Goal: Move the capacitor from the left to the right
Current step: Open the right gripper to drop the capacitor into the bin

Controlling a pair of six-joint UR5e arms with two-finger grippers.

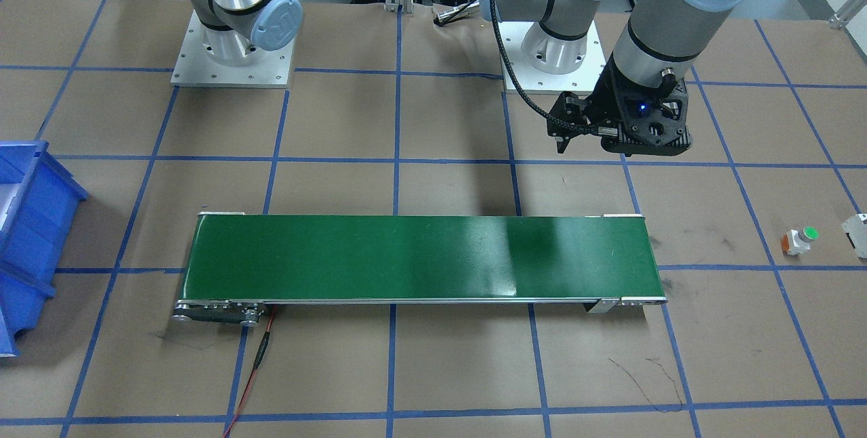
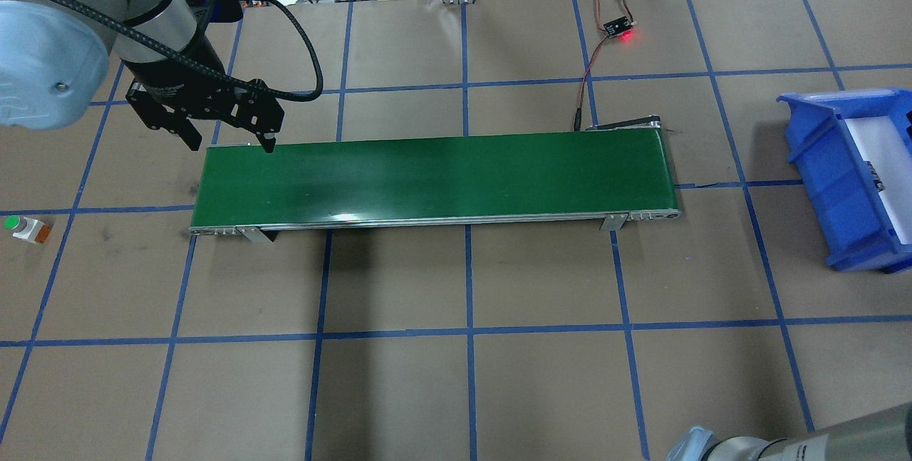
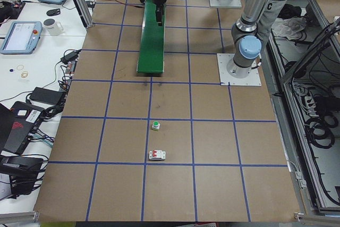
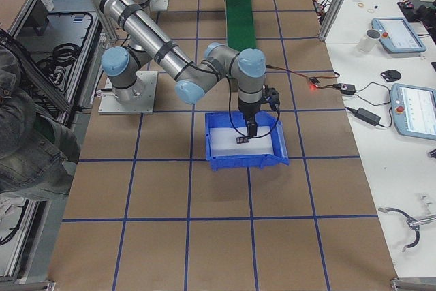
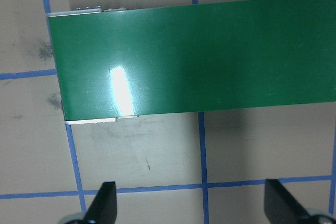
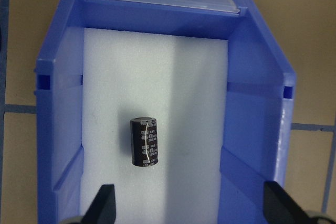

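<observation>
Near the centre of the right wrist view, the capacitor (image 6: 145,142) lies on its side on the white foam pad (image 6: 173,77) that lines the blue bin (image 6: 58,129), clear of the bin's walls. The right gripper (image 6: 191,205) hangs above it with its jaws spread wide and nothing between them. Its fingertips (image 6: 104,205) show at the lower corners of the frame, well apart from the part. In the overhead view the bin sits at the right edge, beyond the right end of the green belt (image 2: 427,176), whose surface carries nothing. The left gripper (image 2: 231,144) hovers at the belt's upper left corner, likewise wide and empty, as the left wrist view confirms. A green-capped button (image 2: 25,227) rests on the table (image 2: 499,390) at the far left of that view. Judged from this layout, the transfer is all but finished: the capacitor already rests at the right-hand destination, free of any grip. What appears left is only for the right arm to lift clear of the bin.
</observation>
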